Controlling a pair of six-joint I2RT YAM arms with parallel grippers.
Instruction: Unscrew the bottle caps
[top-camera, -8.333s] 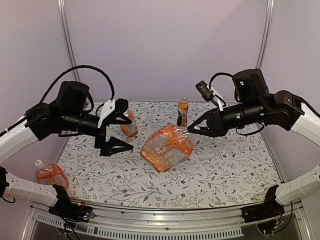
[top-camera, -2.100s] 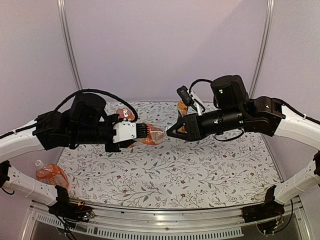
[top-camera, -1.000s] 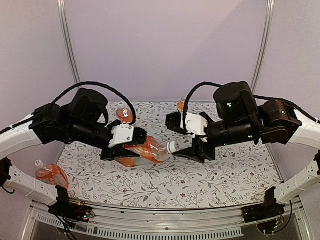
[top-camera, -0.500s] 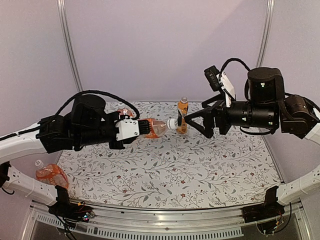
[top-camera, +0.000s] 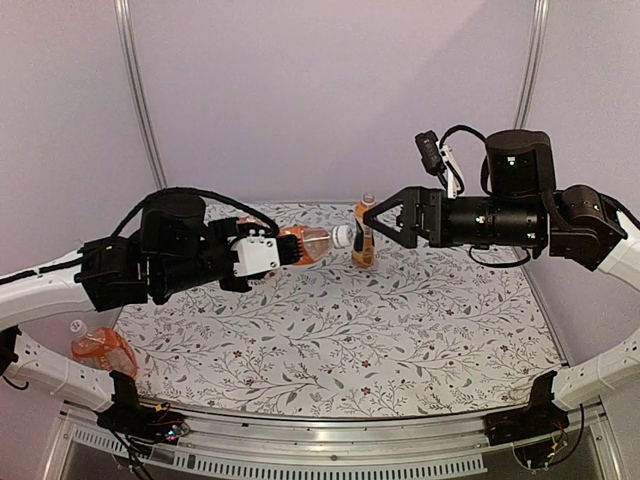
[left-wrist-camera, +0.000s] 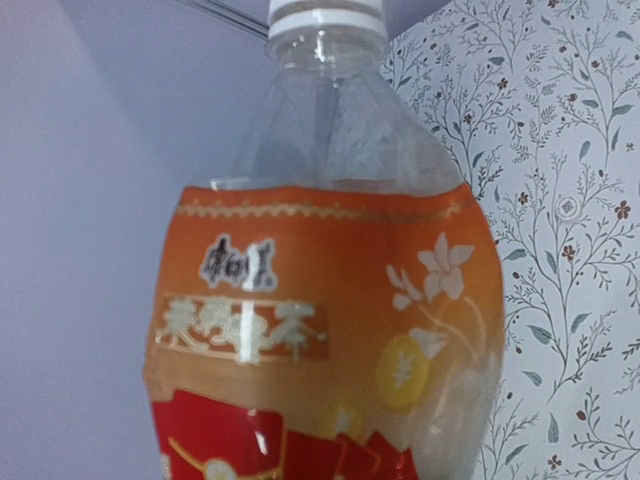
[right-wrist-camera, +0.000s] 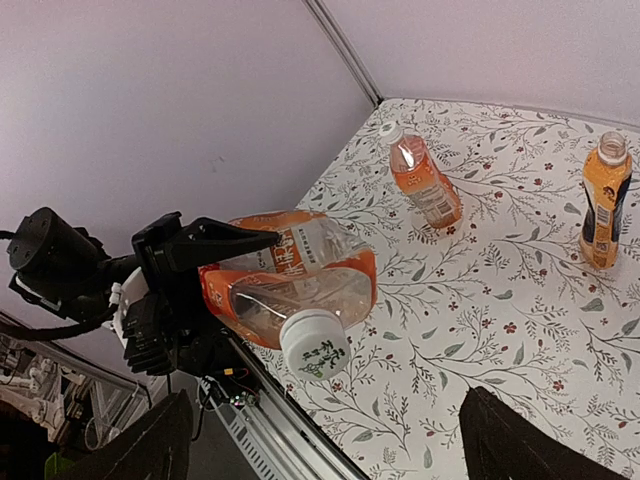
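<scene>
Nearest me, at the near-left edge of the tabletop (top-camera: 420, 330), the near bottle (top-camera: 102, 352) lay on its side, white top on, well apart from both arms. A job for later.

Above mid-tabletop was the step in hand: getting my right tool (top-camera: 386, 222) onto the cap (top-camera: 343, 237) of the held bottle (top-camera: 305, 243). My left tool (top-camera: 272, 252) was clenched round that bottle's labelled body, holding it off the tabletop, approx. level, neck toward the right arm. The left wrist cam showed little but label and neck, w/ the cap at the top, seemingly seated on its thread. My right tool stood wide open, grasping nothing. From its own cam the cap sat between the two fingers (right-wrist-camera: 140, 445) and touched neither. In the top view it lay just ahead of the tips, about in line.

Next move, as I judged it: ease the right tool fwd until the fingers straddle the cap, close on the ribs, then twist while the left holds the body against turning. The cap's small and the bottle soft, so a skewed approach could slip off or push the neck aside.

Farther back, the far bottle (right-wrist-camera: 425, 182) lay on the tabletop, capped. Farthest, the tall bottle (top-camera: 365, 232) stood upright near the back edge. I couldn't tell whether it had a cap.
</scene>
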